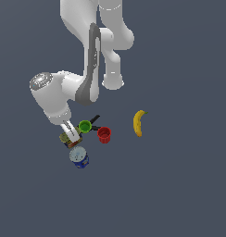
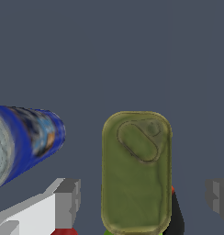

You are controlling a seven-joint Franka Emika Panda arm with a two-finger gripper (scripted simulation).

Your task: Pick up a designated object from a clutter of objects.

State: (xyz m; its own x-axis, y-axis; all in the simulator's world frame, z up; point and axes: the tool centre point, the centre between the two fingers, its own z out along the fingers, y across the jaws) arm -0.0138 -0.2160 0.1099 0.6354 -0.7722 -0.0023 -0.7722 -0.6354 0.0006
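Note:
The boxy can with an olive-green top lies between my open fingers in the wrist view; in the exterior view it sits at the clutter's left end, mostly hidden under my hand. My gripper is open, one finger on one side of the can and the other finger on the other, neither touching it. The round blue silver-topped can stands just in front of it and shows in the wrist view.
A green cup, a black clamp and a red cup sit close on the exterior view's right of the boxy can. A yellow banana lies apart further right. The surface is dark grey.

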